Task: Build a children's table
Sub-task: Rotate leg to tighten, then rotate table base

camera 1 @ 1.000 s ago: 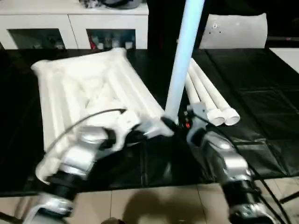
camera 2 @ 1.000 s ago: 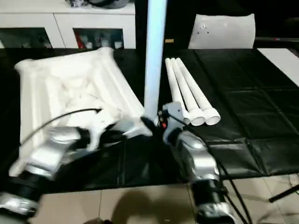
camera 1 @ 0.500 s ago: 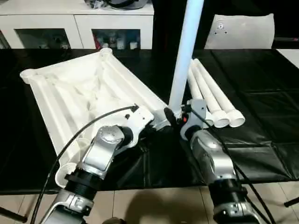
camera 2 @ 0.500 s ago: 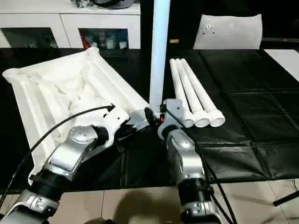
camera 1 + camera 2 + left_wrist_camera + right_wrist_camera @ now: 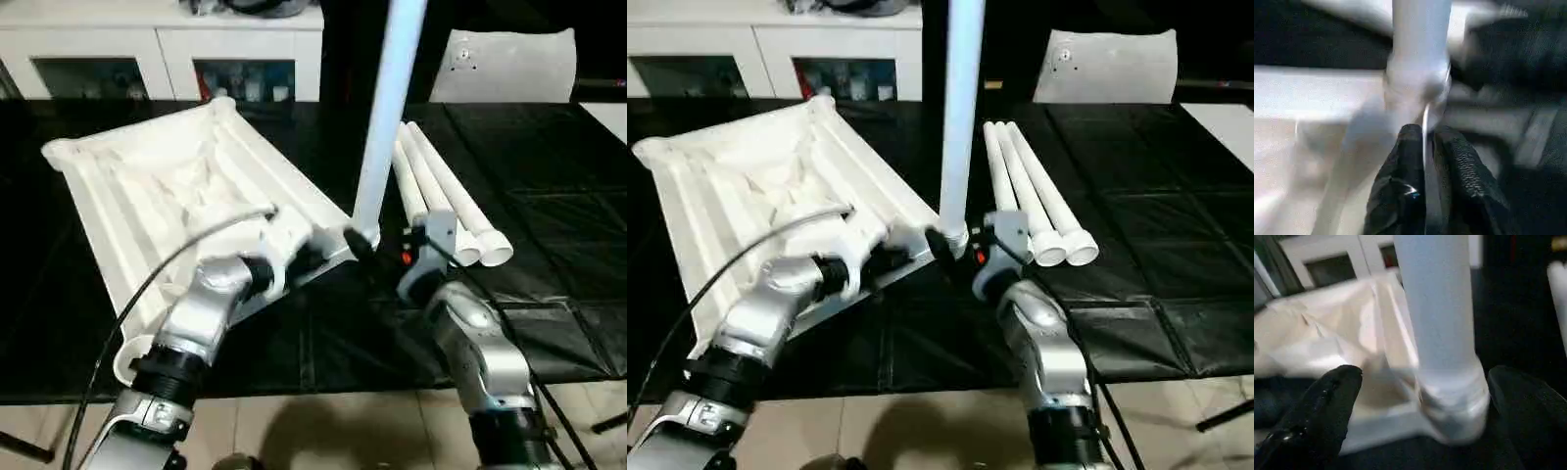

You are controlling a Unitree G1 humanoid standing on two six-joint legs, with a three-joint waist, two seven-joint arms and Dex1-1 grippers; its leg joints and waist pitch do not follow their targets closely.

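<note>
You have the white ribbed tabletop (image 5: 186, 186) lying underside-up in the left half of the frame on the black-covered table (image 5: 549, 176), turned at an angle. One tube leg (image 5: 387, 108) stands upright at the tabletop's near right corner, its foot seated at the corner socket (image 5: 953, 238) and its top running out of the upper edge. Three more legs (image 5: 446, 201) lie side by side on the black cover just right of the standing one, flared ends toward you.

Your left gripper (image 5: 1425, 147) sits at the tabletop's edge right by that socket, its fingers (image 5: 1405, 161) nearly together with a thin white rim of the tabletop between them. Your right gripper (image 5: 1422, 396) is spread wide, one finger on each side of the standing leg's base without touching it.

At the top left of the frame stands a white cabinet (image 5: 157, 49) with glass doors, and a white panel (image 5: 505, 64) stands at the upper right.
</note>
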